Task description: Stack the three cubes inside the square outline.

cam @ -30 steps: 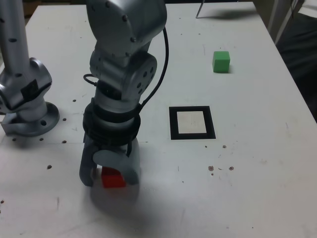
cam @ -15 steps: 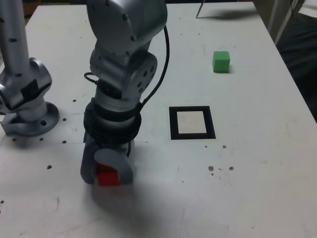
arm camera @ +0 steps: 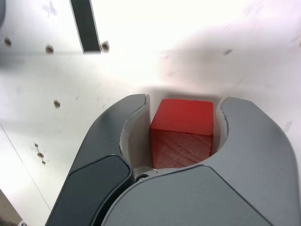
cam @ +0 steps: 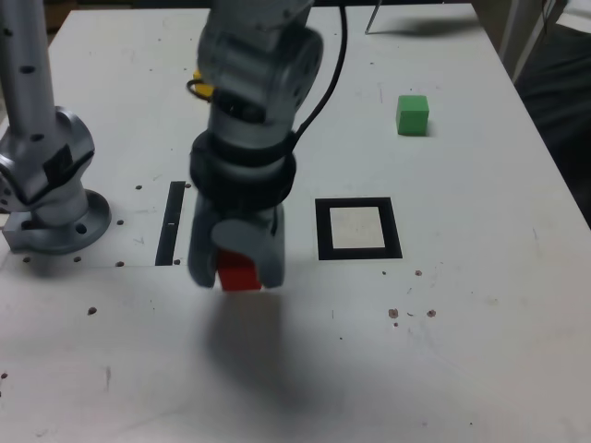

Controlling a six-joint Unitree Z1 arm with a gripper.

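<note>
The gripper [cam: 238, 268] is closed on the red cube [cam: 239, 273], above the pale, hole-dotted table [cam: 480, 323]. In the exterior view, the square [cam: 395, 229] lies to its right; the green cube [cam: 413, 115] sits beyond, the yellow [cam: 203, 86] partly hidden.

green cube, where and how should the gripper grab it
The green cube is probably best pinched across two opposite upright sides, coming from straight above: it sits flat on the table, its top is uncovered, and nothing stands close around it.

Exterior: high, facing down across table; wrist: close above; both share tabletop.
</note>
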